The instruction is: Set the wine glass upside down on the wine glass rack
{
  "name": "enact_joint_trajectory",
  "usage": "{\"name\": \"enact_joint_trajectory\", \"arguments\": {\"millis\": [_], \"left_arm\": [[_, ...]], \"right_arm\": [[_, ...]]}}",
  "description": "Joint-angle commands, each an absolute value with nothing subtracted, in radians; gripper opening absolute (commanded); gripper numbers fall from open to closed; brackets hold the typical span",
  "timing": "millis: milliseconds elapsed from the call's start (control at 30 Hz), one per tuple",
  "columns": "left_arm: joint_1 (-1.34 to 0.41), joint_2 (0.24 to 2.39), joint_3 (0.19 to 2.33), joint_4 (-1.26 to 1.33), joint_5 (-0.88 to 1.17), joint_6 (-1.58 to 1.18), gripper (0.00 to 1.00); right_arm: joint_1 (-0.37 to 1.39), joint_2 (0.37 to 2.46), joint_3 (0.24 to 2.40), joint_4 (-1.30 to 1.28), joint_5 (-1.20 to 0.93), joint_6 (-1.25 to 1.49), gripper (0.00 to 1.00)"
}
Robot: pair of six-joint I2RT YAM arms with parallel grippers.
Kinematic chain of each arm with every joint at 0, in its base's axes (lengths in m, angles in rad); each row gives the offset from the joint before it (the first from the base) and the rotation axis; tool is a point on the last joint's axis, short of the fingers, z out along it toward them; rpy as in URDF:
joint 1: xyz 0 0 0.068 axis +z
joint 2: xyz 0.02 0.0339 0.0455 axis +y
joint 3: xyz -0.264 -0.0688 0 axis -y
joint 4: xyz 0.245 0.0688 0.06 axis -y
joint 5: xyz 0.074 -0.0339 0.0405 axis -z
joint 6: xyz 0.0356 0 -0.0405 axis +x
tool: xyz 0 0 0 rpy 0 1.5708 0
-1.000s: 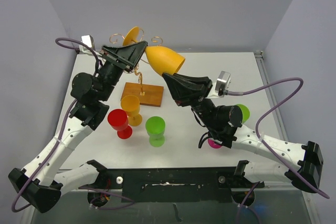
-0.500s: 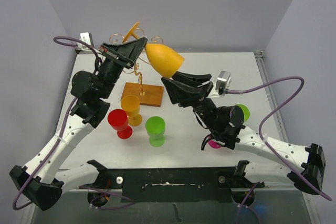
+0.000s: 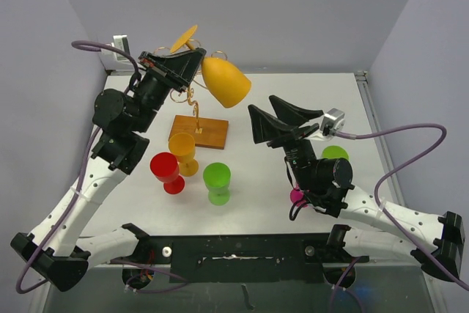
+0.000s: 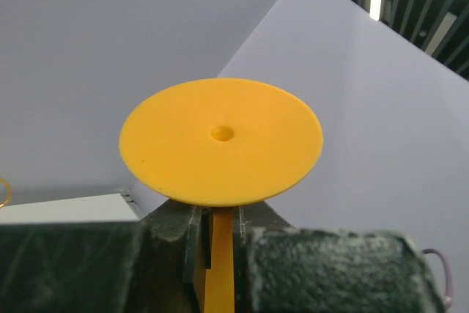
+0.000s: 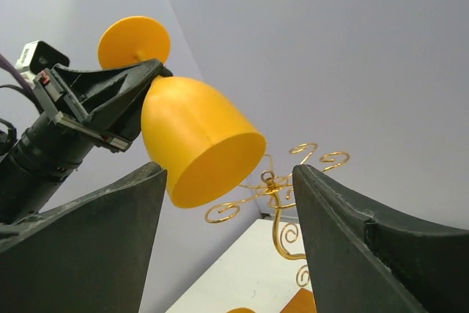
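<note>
An orange-yellow wine glass hangs tilted in the air above the wine glass rack, its bowl (image 3: 226, 82) mouth-down to the right and its round foot (image 3: 185, 37) up. My left gripper (image 3: 192, 61) is shut on its stem. In the left wrist view the foot (image 4: 220, 141) sits just beyond the left gripper (image 4: 218, 218). My right gripper (image 3: 282, 117) stands open, apart from the glass, right of the rack. The right wrist view shows the bowl (image 5: 198, 141) and the gold wire rack (image 5: 277, 192) beyond my right gripper (image 5: 229, 172). The rack's wooden base (image 3: 209, 133) rests on the table.
A yellow glass (image 3: 182, 150), a red glass (image 3: 166, 170) and a green glass (image 3: 217, 179) stand in front of the rack. Another green glass (image 3: 335, 154) and a pink one (image 3: 297, 196) show partly behind the right arm. Walls close in at the back and both sides.
My right gripper opened off the glass bowl and drew back to the right. My left gripper closed on the stem and now carries the glass alone, slightly higher.
</note>
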State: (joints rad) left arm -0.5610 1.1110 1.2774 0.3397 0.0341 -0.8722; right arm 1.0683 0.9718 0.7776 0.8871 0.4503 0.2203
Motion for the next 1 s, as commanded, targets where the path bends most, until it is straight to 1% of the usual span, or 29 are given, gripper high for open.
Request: {"name": "enact_joint_trajectory", "arguments": {"millis": [0, 167, 367, 467, 600, 700, 800, 967], "left_arm": [[-0.554, 1.105, 1.37, 0.241, 0.064, -0.663, 0.0], [-0.545, 1.103, 1.448, 0.056, -0.002, -0.486, 0.0], [-0.54, 1.098, 1.552, -0.132, 0.006, -0.298, 0.0], [-0.54, 1.088, 1.556, -0.163, 0.069, -0.207, 0.0], [-0.54, 1.083, 1.514, -0.121, 0.2, -0.179, 0.0], [-0.541, 1.087, 1.469, -0.041, 0.295, -0.182, 0.0], [-0.542, 1.1, 1.444, 0.009, 0.341, -0.178, 0.0], [-0.545, 1.106, 1.375, 0.118, 0.362, -0.17, 0.0]], "right_arm": [[1.066, 0.911, 0.795, 0.869, 0.565, 0.206, 0.71], [1.06, 0.884, 0.794, 0.832, 0.581, 0.215, 0.73], [1.056, 0.883, 0.838, 0.744, 0.541, 0.243, 0.74], [1.053, 0.899, 0.896, 0.661, 0.476, 0.308, 0.74], [1.05, 0.96, 1.039, 0.531, 0.385, 0.425, 0.73], [1.05, 1.04, 1.248, 0.365, 0.342, 0.482, 0.73], [1.044, 1.12, 1.412, 0.217, 0.353, 0.521, 0.72], [1.008, 1.18, 1.513, 0.098, 0.355, 0.629, 0.69]]}}
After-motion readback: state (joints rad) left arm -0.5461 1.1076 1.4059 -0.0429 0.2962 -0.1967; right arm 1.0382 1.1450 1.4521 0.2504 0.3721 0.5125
